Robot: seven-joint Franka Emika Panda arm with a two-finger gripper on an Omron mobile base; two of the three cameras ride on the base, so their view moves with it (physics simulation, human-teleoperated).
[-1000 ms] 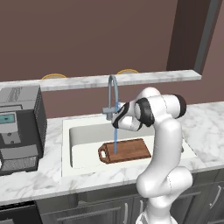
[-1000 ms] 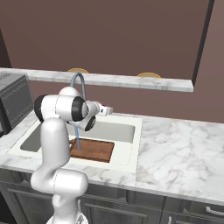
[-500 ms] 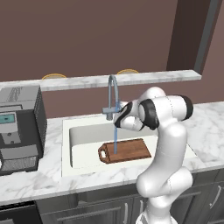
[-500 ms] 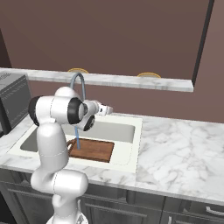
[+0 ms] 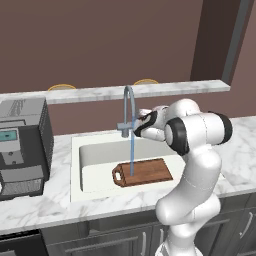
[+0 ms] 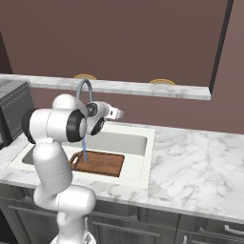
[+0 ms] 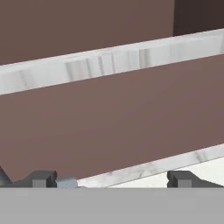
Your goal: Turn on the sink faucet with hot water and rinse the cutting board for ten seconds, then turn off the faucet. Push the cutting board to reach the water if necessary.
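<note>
Water from faucet onto board in sink

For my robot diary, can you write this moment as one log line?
grey gooseneck faucet: running | blue water stream: hitting reddish-brown wooden cutting board | gripper: open, by faucet

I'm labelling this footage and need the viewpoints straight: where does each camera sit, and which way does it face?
Left base view: behind the arm's left, looking forward and down at the sink; the arm rises lower right, its hand by the faucet.
Right base view: behind the arm's right, facing the same sink; the arm rises lower left.
Hand view: on the hand, facing the brown wall and marble ledge; fingertips at the bottom.
Both base views share the board under the water.
</note>
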